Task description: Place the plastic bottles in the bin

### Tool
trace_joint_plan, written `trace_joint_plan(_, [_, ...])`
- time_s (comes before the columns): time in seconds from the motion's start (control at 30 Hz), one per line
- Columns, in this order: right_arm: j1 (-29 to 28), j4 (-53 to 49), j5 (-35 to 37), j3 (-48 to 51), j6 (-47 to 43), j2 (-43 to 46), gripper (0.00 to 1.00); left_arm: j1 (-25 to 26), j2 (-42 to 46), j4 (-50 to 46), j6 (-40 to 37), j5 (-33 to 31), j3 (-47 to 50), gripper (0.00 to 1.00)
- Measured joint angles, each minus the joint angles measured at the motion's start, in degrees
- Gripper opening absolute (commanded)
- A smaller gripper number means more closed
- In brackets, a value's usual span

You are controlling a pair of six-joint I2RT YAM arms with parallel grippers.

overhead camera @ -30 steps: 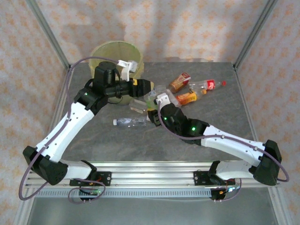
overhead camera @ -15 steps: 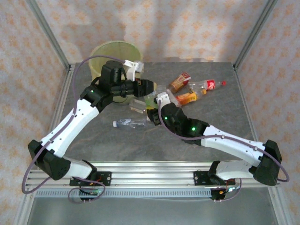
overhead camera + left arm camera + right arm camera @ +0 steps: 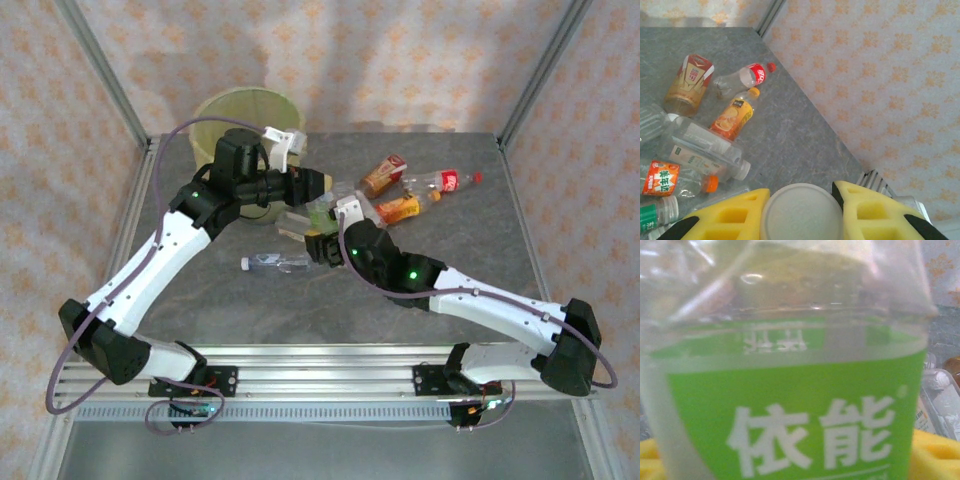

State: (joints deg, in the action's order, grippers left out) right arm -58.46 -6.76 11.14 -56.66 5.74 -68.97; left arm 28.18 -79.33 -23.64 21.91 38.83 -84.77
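Top external shows us the left gripper reaching over the grey mottled table just to the right of the round bin lined with a yellow-green bag, while the right gripper meets it from the near side. Between the two sits a clear plastic bottle with a bright green label, outside the bin. From the left wrist we see yellow foam pads clenched on either side of that bottle's round whitish end. From the right wrist the green label with its white characters lies very close, with yellow pads set wide at both lower corners; whether they press the bottle we cannot tell. On the table lie a clear blue-labelled bottle near the right gripper, and further right a brown bottle with a red and white label, a clear red-capped bottle and an orange-filled bottle, all well apart from the bin
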Motion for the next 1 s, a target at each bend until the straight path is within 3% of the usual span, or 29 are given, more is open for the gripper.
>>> trace_joint_plan(0.2, [0.00,-0.04,0.13,0.00,0.22,0.00,0.99,0.33,0.44,-1.86,-2.91,-5.66,-5.03,0.05])
trace_joint_plan(0.47, [0.00,-0.04,1.14,0.17,0.68,0.24,0.99,-0.57,0.66,-4.09,-8.59,-18.84,-14.29,0.05])
trace_joint_plan(1.0, [-0.02,-0.09,3.52,1.60,1.79,3.08,0.99,-12.24,-2.14,1.60,-14.99,-43.91,-19.28,0.07])
